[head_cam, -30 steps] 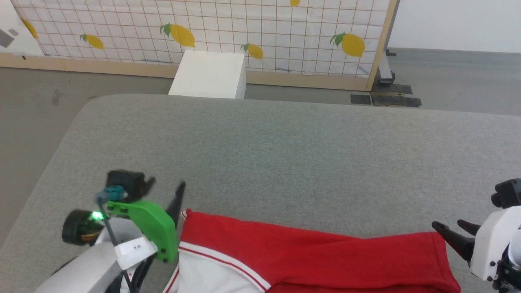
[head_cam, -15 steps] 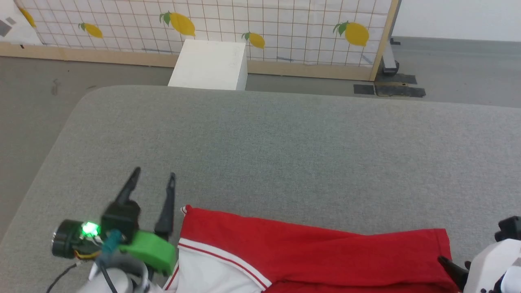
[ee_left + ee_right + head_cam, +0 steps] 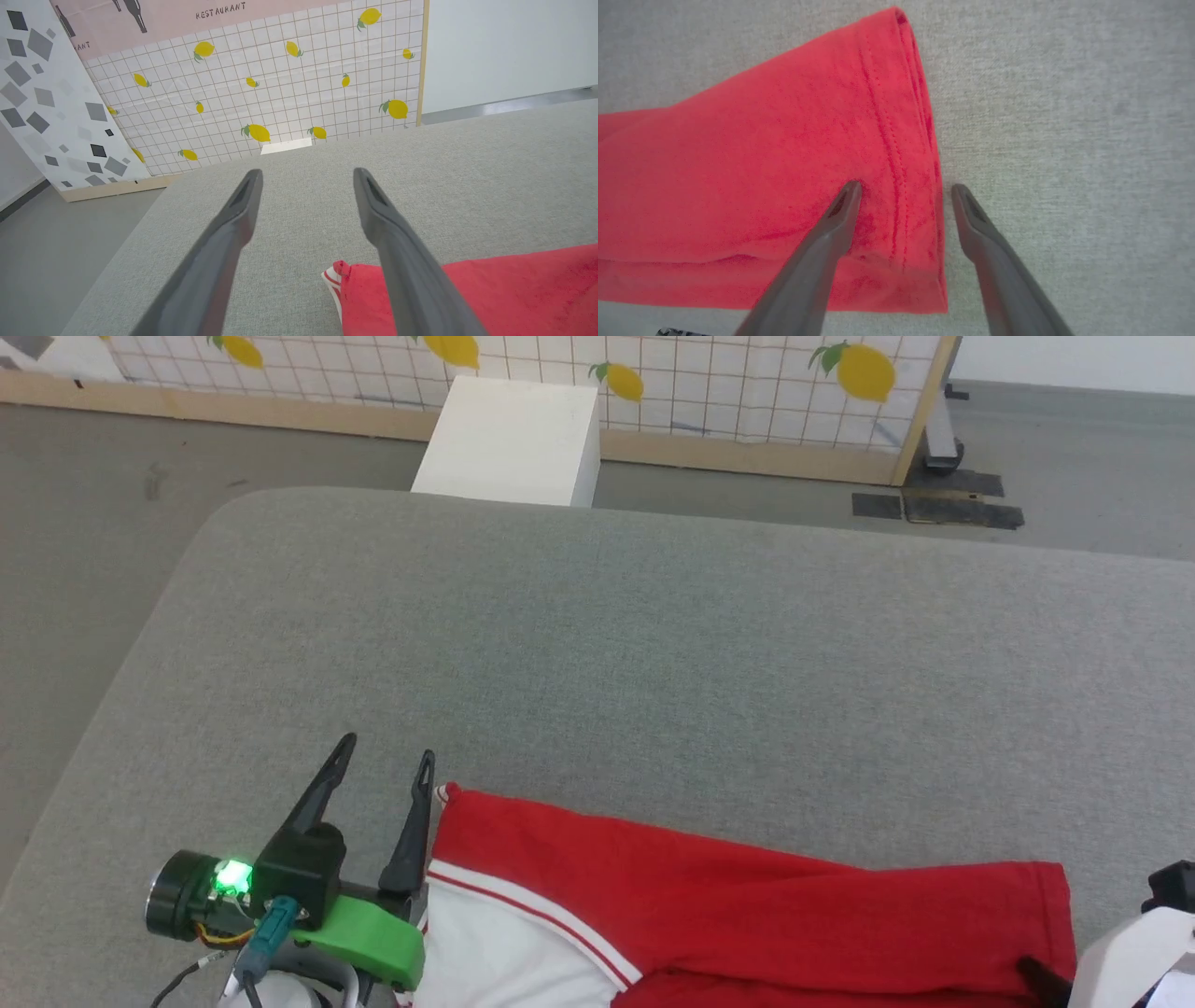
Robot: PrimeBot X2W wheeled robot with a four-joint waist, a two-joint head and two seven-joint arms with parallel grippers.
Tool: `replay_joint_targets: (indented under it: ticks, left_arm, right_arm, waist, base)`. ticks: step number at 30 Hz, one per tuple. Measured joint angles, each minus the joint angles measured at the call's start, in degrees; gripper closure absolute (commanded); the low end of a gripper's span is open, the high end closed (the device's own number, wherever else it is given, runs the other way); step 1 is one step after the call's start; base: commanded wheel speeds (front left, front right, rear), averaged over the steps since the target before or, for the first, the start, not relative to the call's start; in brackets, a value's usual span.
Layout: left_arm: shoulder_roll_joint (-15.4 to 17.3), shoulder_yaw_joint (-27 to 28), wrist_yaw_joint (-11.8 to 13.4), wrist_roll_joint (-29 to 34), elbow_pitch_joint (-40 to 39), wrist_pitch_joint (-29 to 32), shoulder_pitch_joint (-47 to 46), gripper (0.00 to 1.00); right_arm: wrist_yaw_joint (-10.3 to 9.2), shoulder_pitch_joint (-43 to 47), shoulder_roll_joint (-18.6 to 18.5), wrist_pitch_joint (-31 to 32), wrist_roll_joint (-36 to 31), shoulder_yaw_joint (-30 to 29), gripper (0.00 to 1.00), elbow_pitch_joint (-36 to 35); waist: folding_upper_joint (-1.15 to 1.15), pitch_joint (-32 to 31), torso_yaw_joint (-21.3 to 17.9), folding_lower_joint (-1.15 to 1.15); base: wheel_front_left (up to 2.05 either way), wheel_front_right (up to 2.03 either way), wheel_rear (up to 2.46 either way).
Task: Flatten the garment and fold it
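Seen wide and empty: left fingers [image 3: 224, 242] and right fingers [image 3: 826, 242]; the soft, limp garment [image 3: 747, 905] is best pinched at the hem lying between the right fingers.

The left gripper [image 3: 387, 748] has its fingers [image 3: 322, 791] spread apart over the grey table [image 3: 653, 644]. The jersey [image 3: 747, 915], red with a white sleeve, lies just beside the finger nearer it, its striped corner by that fingertip. Far beyond the fingertips stands a white box [image 3: 513, 439].

Likely a test lab: propped lemon-print backdrop panels [image 3: 280, 84], grey floor [image 3: 84, 523].
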Motion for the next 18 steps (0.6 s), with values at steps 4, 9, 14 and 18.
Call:
replay_joint_targets:
  ticks: [4,9,14,18]
  left_arm:
    - [-1.53,2.47,-2.54,0.73,0.67,0.0,0.56,0.0]
    - [-3.48,5.04,-4.7,3.09,1.79,0.0,1.24,0.0]
    - [-5.28,7.02,-6.19,4.22,2.34,0.0,1.41,0.0]
    - [-6.41,8.32,-7.42,5.8,2.78,0.0,1.71,0.0]
  right_arm:
    - [0.0,-0.02,0.36,0.79,0.0,-0.08,0.0,0.37]
    - [0.0,-0.04,0.32,0.97,0.11,0.11,0.0,0.47]
    - [-0.01,-0.08,0.01,0.92,0.18,1.0,1.0,-0.11]
    - [-0.01,-0.25,0.01,0.85,0.19,2.53,1.0,-0.69]
  waist:
    - [0.0,0.95,0.57,0.0]
    - [0.0,2.21,1.11,0.0]
    - [0.0,3.54,1.52,0.0]
    - [0.0,4.19,1.67,0.0]
  base:
    - [0.0,0.0,0.0]
    - [0.0,0.0,0.0]
    - [0.0,0.0,0.0]
    - [0.0,0.0,0.0]
